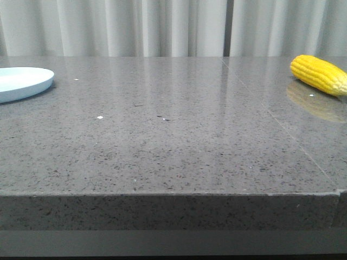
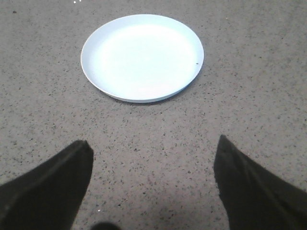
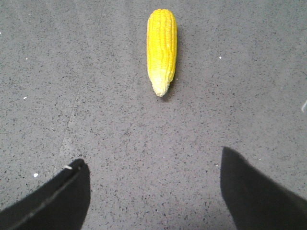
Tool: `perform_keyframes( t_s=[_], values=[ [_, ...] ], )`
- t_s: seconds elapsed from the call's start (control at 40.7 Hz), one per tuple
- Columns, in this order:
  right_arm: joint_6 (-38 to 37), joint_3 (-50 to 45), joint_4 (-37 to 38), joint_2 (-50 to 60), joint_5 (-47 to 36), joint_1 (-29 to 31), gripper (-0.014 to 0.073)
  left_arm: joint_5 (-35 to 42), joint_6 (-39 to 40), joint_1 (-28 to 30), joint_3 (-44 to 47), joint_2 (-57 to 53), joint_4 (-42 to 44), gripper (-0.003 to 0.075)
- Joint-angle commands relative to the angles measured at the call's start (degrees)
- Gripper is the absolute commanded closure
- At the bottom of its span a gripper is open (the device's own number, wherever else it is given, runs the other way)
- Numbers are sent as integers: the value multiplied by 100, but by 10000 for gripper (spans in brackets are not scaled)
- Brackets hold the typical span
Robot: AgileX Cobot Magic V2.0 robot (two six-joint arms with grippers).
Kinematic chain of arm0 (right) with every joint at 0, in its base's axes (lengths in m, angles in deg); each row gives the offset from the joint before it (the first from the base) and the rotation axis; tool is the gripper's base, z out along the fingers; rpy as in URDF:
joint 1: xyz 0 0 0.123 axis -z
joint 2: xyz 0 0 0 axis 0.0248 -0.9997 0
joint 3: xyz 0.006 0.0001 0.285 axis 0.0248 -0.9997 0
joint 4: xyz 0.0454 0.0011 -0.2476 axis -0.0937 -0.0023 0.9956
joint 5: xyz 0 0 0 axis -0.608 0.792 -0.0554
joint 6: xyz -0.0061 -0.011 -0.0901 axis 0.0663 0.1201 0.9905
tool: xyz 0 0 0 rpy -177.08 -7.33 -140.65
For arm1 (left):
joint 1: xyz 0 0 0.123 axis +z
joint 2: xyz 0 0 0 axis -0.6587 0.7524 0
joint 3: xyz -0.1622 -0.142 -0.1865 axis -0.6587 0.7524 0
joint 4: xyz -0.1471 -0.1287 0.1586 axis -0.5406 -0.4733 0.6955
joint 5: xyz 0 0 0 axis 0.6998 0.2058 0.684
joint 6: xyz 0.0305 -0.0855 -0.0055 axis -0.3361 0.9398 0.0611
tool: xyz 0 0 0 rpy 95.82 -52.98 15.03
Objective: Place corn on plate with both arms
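Observation:
The yellow corn [image 1: 320, 74] lies on the grey table at the far right; in the right wrist view the corn [image 3: 161, 50] lies ahead of my fingers, its pale tip toward them. The pale blue-white plate [image 1: 21, 83] sits at the far left, cut by the frame edge; in the left wrist view the whole plate [image 2: 142, 56] is empty. My left gripper [image 2: 152, 148] is open and empty over bare table short of the plate. My right gripper [image 3: 152, 160] is open and empty short of the corn. Neither gripper shows in the front view.
The speckled grey stone table [image 1: 173, 141] has a seam [image 1: 282, 124] running diagonally on its right part and a front edge [image 1: 173, 194] near me. Pale curtains [image 1: 162, 27] hang behind the table.

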Motion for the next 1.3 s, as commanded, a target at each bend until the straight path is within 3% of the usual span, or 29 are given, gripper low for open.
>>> perform_keyframes(
  t_s=[0.0, 0.221, 0.442, 0.688, 0.959, 1.278],
  values=[
    [47, 152, 1, -51, -378, 11, 3, 87, -24, 16, -401, 141, 167, 192],
    [47, 152, 1, -51, -378, 11, 3, -774, -24, 16, -1131, 882, 256, 195],
    [47, 152, 1, -51, -378, 11, 3, -896, -24, 42, -1674, 1922, 656, 195],
    [47, 152, 1, -51, -378, 11, 3, -999, -33, 696, -2336, 3129, 441, 195],
    [47, 152, 1, -51, -378, 11, 3, -683, -1087, 1394, -2880, 4203, -1224, 195],
    [47, 152, 1, -51, -378, 11, 3, -247, -1087, 1508, -3512, 5273, -1371, 195]
  ],
)
